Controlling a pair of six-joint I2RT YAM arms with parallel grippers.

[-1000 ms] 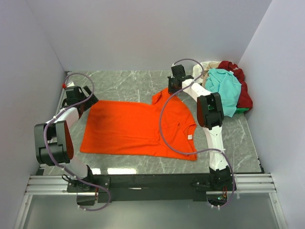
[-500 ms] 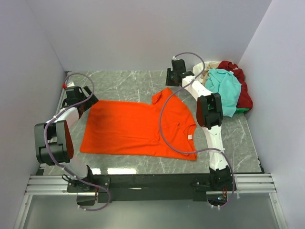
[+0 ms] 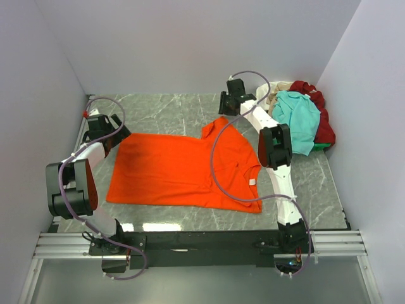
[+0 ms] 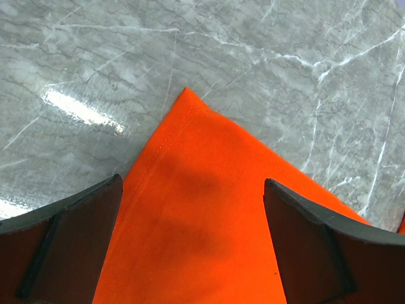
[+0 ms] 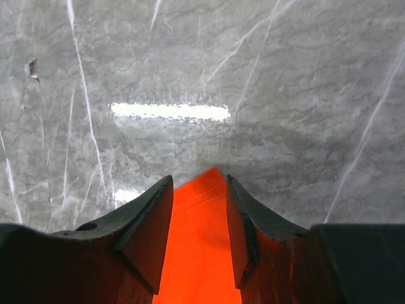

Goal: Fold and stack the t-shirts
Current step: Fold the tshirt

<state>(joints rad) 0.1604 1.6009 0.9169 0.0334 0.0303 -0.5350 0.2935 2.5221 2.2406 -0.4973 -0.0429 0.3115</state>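
Observation:
A bright orange t-shirt (image 3: 183, 168) lies spread flat on the marble table (image 3: 171, 111), its white neck label (image 3: 252, 182) toward the right. My left gripper (image 3: 118, 134) hovers over the shirt's far left corner (image 4: 190, 107), wide open, with cloth and bare marble below (image 4: 193, 183). At the far sleeve tip is my right gripper (image 3: 223, 113), with its jaws standing apart. The orange sleeve corner (image 5: 202, 209) shows between the fingers (image 5: 199, 180), lying on the table. More t-shirts sit in a heap at the back right: teal (image 3: 297, 117), dark red (image 3: 321, 123) and cream (image 3: 276, 95).
Grey walls close in the table on the left (image 3: 38, 95), back and right. The heap of shirts fills the back right corner. The arms' rail (image 3: 190, 244) runs along the near edge. Bare marble (image 5: 190, 63) lies beyond the sleeve tip.
My right gripper has gone from shut to open, letting go of the sleeve, and has drawn back a little toward the far wall. The left arm has stayed put.

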